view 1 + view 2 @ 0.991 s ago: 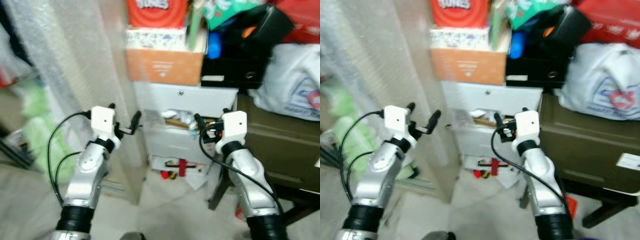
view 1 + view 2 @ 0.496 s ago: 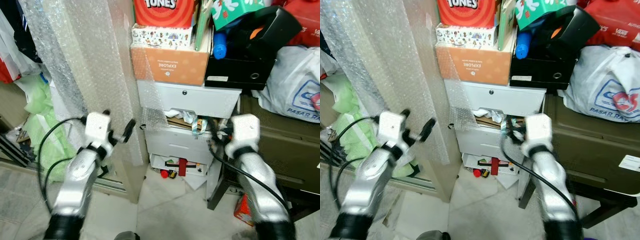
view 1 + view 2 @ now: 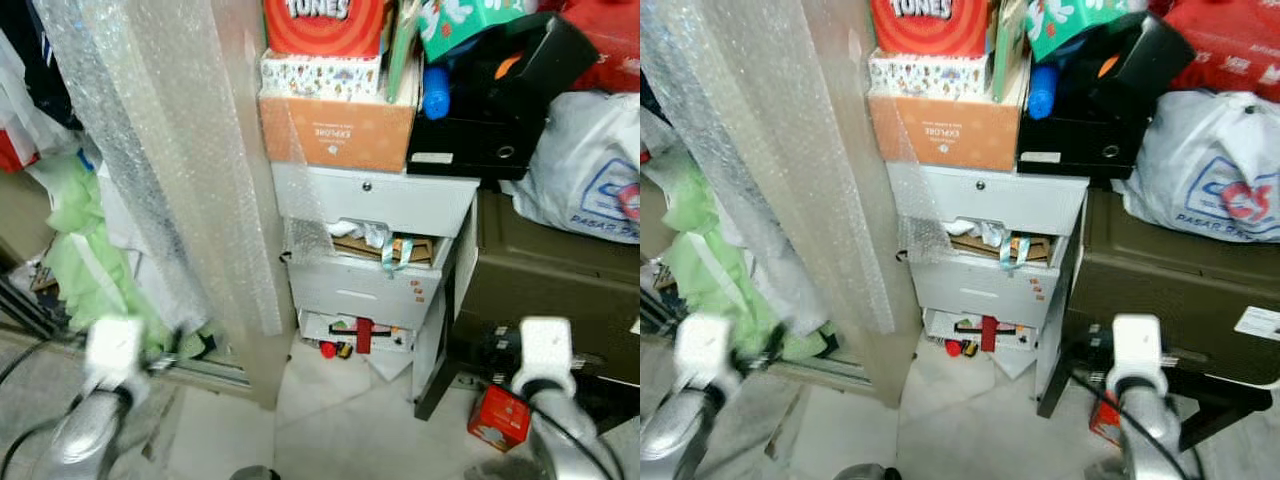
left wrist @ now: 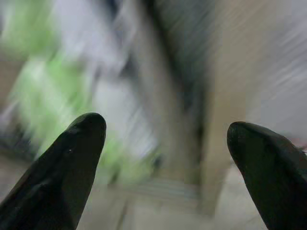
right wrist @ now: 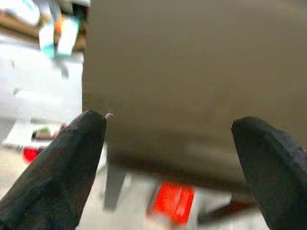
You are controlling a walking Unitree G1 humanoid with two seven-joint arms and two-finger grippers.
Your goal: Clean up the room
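A cluttered corner lies ahead. A white drawer unit [image 3: 375, 200] has its middle drawer [image 3: 378, 245] ajar, with paper and a teal ribbon spilling out. Small red toys [image 3: 355, 335] lie in its bottom shelf. A small red box [image 3: 497, 417] sits on the floor by the unit. My left arm [image 3: 113, 345] is low at the bottom left, and its gripper [image 4: 165, 125] is open and holds nothing. My right arm [image 3: 545, 345] is low at the bottom right. Its gripper [image 5: 169, 120] is open and faces the olive trunk [image 5: 192, 72] and the red box [image 5: 175, 201].
A tall panel covered in bubble wrap [image 3: 170, 150] stands left of the drawers, with green fabric [image 3: 75, 260] behind it. An orange carton [image 3: 335, 130] and a black case [image 3: 480, 140] are stacked on the unit. A white plastic bag [image 3: 590, 170] rests on the olive trunk [image 3: 550, 270]. Tiled floor [image 3: 320, 420] lies in front.
Both arms have dropped from in front of the drawers to the bottom corners of the view. The blur has gone from the head views.
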